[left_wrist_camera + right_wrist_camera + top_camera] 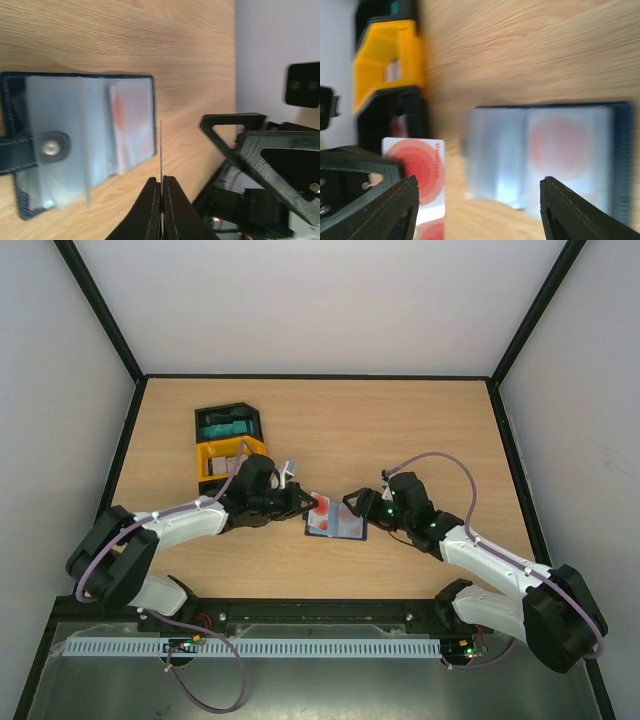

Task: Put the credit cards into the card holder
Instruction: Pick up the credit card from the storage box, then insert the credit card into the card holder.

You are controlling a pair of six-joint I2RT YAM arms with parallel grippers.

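Observation:
The navy card holder (337, 527) lies open on the table, clear sleeves up, with a red-and-white card (131, 125) inside one sleeve. My left gripper (303, 502) is shut on another red-and-white credit card (319, 507), held on edge above the holder's left part. In the left wrist view that card (161, 150) shows edge-on between the closed fingers (162, 182). My right gripper (353, 500) is open and empty above the holder's right part. In the right wrist view its jaws (479, 187) stand wide over the holder (545, 155), with the held card (417, 170) at left.
A yellow tray (222, 462) and a black tray (228, 423) stand at the back left, behind the left arm; the yellow tray also shows in the right wrist view (385, 60). Black-framed walls surround the table.

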